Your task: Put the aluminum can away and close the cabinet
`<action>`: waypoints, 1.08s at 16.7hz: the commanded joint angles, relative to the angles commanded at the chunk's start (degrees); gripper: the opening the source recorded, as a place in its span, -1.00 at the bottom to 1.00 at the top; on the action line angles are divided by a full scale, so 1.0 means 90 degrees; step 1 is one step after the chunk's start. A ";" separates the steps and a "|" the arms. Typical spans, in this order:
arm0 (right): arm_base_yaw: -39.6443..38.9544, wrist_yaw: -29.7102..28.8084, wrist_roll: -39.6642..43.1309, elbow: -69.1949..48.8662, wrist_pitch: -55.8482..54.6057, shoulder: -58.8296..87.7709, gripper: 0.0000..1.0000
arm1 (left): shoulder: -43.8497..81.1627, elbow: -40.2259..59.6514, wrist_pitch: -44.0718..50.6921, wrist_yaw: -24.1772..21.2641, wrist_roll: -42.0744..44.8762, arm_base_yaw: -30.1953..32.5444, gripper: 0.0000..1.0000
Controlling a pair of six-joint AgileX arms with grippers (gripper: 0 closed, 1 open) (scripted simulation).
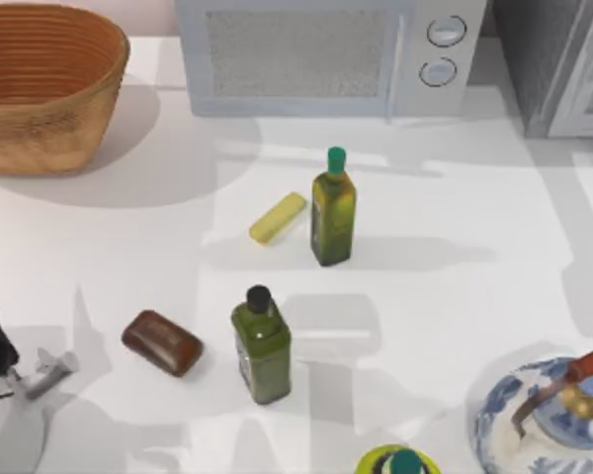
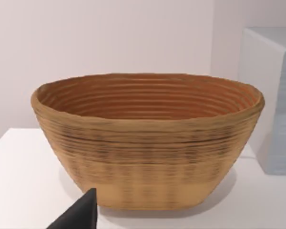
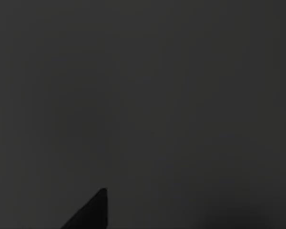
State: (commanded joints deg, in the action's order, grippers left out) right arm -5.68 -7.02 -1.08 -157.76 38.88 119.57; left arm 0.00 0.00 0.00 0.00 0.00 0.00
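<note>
**Operator:** Start with your jaws. What have they got?

**Me:** I cannot tell for either one. My left gripper point(image 1: 47, 370) sits low at the table's point(image 1: 455, 296) left edge, near a brown bar point(image 1: 162, 343). Its wrist camera faces the woven basket point(image 2: 148, 143), which stands well apart from it. How wide that gripper stands, I can't say. My right gripper's wrist view is dark.

**Operator:** And the aluminum can?

**Me:** I cannot tell where it is. The cabinet point(image 1: 539, 69) stands at the far right corner beside the microwave point(image 1: 316, 54), with its pale door panel point(image 1: 591, 84) at the very edge. Whether the door is open or shut, I can't judge.

**Operator:** So what could go wrong?

**Me:** Mostly that I'd be acting blind. If I swing the door before I know the can is settled inside, I could trap it or tip it over. Working with a dark view, I might also clip the cabinet's frame. The blue-and-white teapot point(image 1: 534, 425) stands low on the right, where a careless sweep of my right arm could catch it. The two oil bottles point(image 1: 333, 207) point(image 1: 262, 346) are tall and would topple easily if brushed.
</note>
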 joint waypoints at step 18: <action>0.0281 0.0195 0.0107 0.6037 -0.1287 -0.4320 1.00 | 0.0000 0.0000 0.0000 0.0000 0.0000 0.0000 1.00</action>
State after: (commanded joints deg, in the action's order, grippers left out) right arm -3.15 -5.27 -0.12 -103.43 27.30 80.69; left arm 0.00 0.00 0.00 0.00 0.00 0.00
